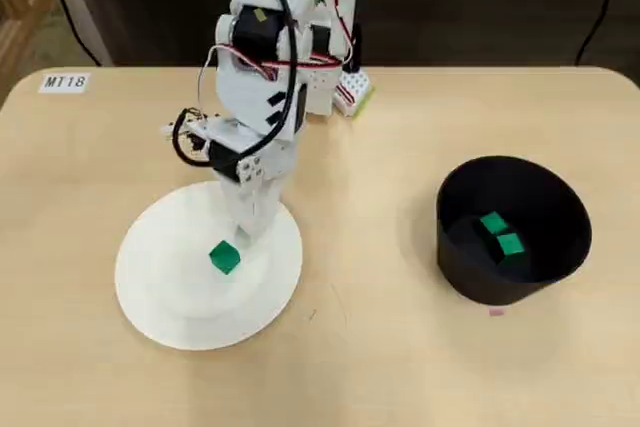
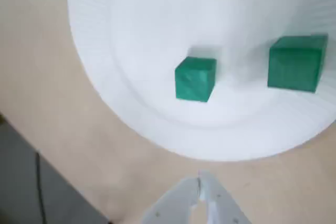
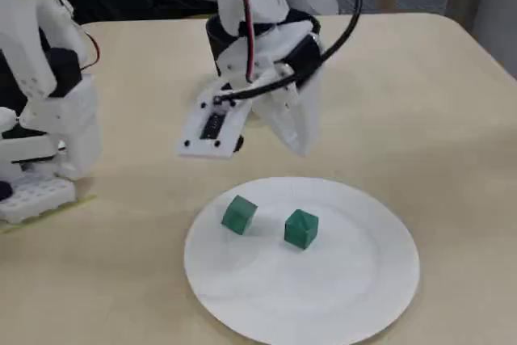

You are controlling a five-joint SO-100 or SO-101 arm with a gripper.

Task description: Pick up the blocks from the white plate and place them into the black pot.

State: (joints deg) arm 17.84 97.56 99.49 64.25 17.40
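One plate block [image 2: 195, 79] hides under the arm overhead.

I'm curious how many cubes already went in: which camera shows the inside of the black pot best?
The overhead view: it looks straight down into the black pot, where two green blocks lie side by side. The wrist view and the fixed view show mainly the white plate area; the pot is out of frame in the first and mostly hidden behind the arm in the second.
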